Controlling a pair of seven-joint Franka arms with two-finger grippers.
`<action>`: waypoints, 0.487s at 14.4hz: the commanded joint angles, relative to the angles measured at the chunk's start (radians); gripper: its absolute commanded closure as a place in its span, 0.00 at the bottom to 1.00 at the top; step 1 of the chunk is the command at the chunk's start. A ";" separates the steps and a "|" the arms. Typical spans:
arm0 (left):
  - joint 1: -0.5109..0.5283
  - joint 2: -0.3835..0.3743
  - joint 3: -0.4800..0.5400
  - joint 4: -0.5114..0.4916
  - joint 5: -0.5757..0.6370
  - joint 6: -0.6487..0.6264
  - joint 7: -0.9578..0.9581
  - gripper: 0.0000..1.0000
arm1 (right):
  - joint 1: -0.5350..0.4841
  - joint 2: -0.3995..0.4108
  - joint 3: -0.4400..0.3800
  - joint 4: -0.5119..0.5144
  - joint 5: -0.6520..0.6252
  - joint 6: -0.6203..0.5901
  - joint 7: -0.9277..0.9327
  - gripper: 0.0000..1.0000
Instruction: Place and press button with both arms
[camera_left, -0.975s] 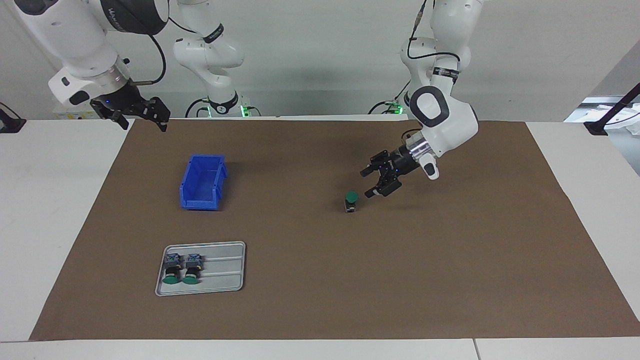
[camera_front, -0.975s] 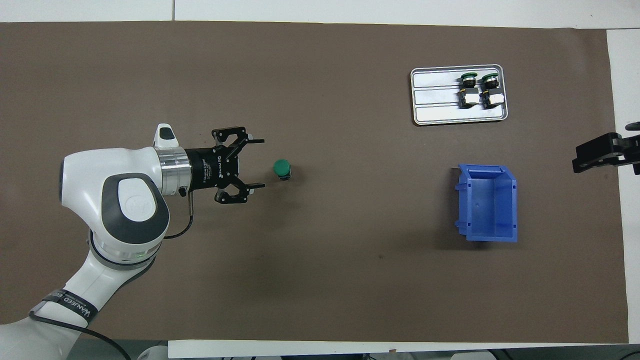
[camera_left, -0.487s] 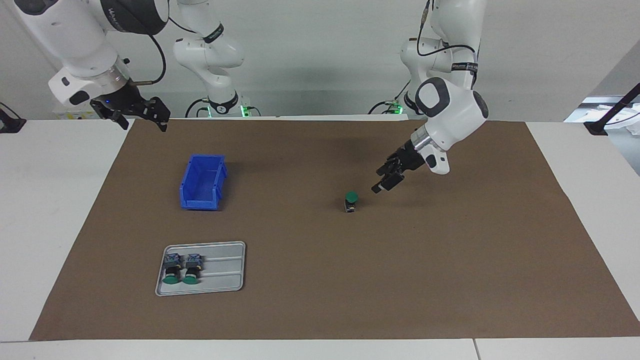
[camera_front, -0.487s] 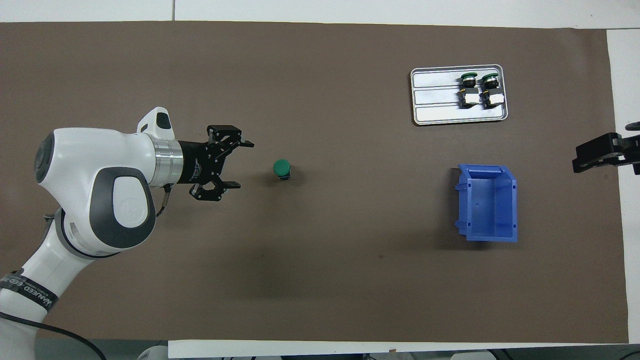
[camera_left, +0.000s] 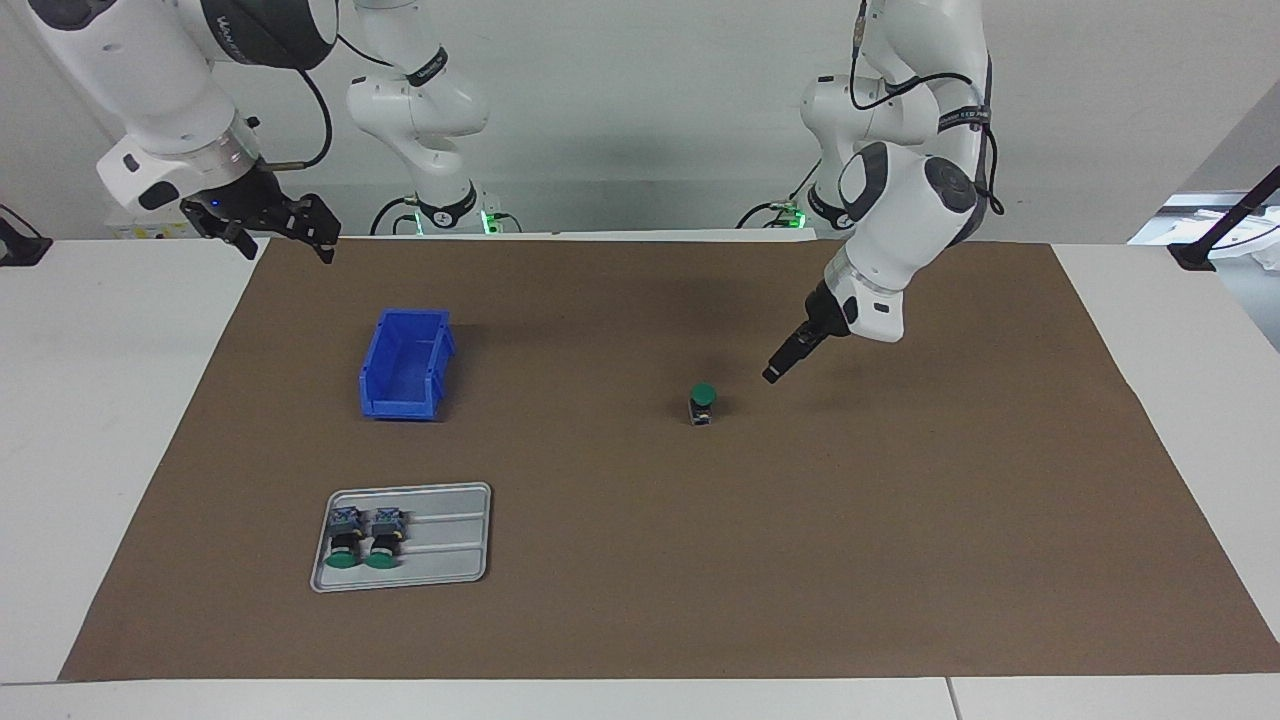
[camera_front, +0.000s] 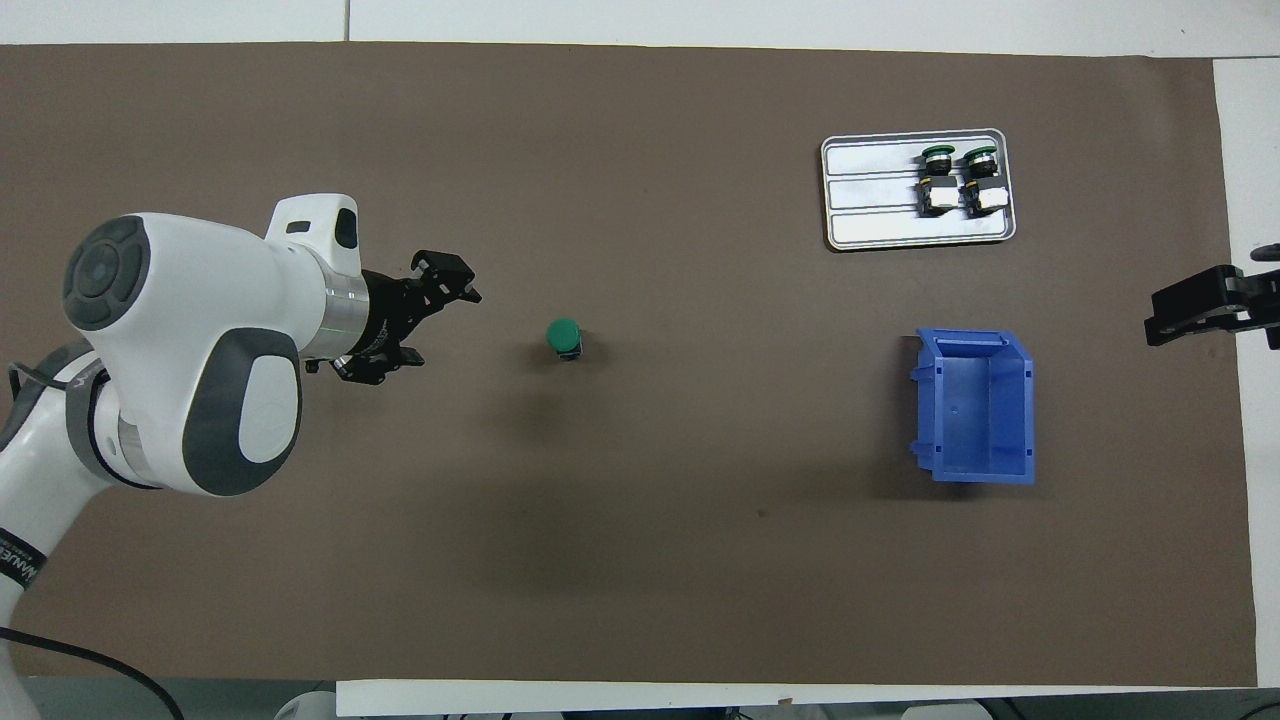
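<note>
One button (camera_left: 703, 402) (camera_front: 565, 338) stands upright on the brown mat (camera_left: 900, 520), green cap up, with nothing touching it. My left gripper (camera_left: 773, 374) (camera_front: 443, 330) hangs open and empty over the mat beside it, toward the left arm's end, tilted down at it with a clear gap between. In the facing view this gripper is seen edge-on. My right gripper (camera_left: 286, 248) (camera_front: 1195, 310) waits open and empty above the mat's edge at the right arm's end.
A blue bin (camera_left: 405, 365) (camera_front: 975, 405) sits empty toward the right arm's end. Farther from the robots lies a grey tray (camera_left: 450, 545) (camera_front: 870, 200) holding two more green-capped buttons (camera_left: 363, 537) (camera_front: 958, 180) on their sides.
The left gripper has drawn back from the button toward the left arm's end, rising and turning at the wrist. The button and the right arm have not moved.
</note>
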 joint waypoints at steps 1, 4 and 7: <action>-0.031 0.016 0.003 0.039 0.116 -0.042 0.044 0.00 | -0.003 -0.019 -0.001 -0.025 -0.001 0.015 -0.017 0.01; -0.047 0.054 0.001 0.132 0.149 -0.121 0.105 0.01 | -0.003 -0.019 -0.001 -0.025 -0.001 0.015 -0.017 0.01; -0.103 0.120 0.004 0.207 0.152 -0.157 0.110 0.17 | -0.003 -0.019 -0.001 -0.025 0.001 0.015 -0.017 0.01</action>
